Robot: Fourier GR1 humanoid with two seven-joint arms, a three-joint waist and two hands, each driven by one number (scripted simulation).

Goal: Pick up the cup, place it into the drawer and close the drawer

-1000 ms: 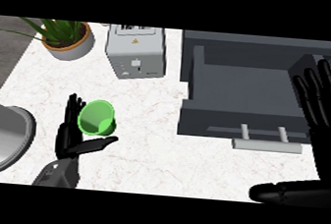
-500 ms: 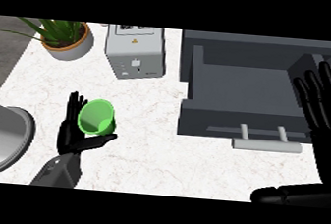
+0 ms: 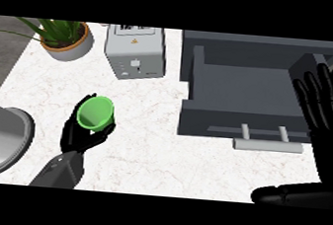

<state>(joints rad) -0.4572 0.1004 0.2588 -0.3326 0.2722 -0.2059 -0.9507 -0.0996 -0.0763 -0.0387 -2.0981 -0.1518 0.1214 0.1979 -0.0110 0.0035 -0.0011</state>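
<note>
- Cup (image 3: 95,113), green, open mouth facing the view, gripped in the curled fingers and thumb of left hand (image 3: 79,138); on counter (image 3: 166,154) or just off it, cannot tell.
- Right hand (image 3: 328,117) open, fingers straight and pointing up, resting at view's right edge, fingertips over the right wall of drawer (image 3: 245,86).
- Drawer pulled open, well to the right of left fingers; inside bare; handle (image 3: 268,145) on the near front, just left of right palm.
- Step in hand, as judged: gripping cup with left hand; placing and closing not yet done.
- Risk: fingers mostly low on the cup, under the rim; possible tipping out of the grip during the swing.
- Risk: drawer's left wall between left fingers and the cavity; carry too low, likely knock of cup on that wall.
- Risk: grey box appliance (image 3: 136,50) beyond left fingertips, potted plant (image 3: 64,39) beyond and left of them; brush possible only with a path arcing away from the body.
- Risk: release too high over the cavity; possible bounce or lean on a wall, then jam on closing.
- Risk: closing push off-centre on handle; possible skewed drawer.
</note>
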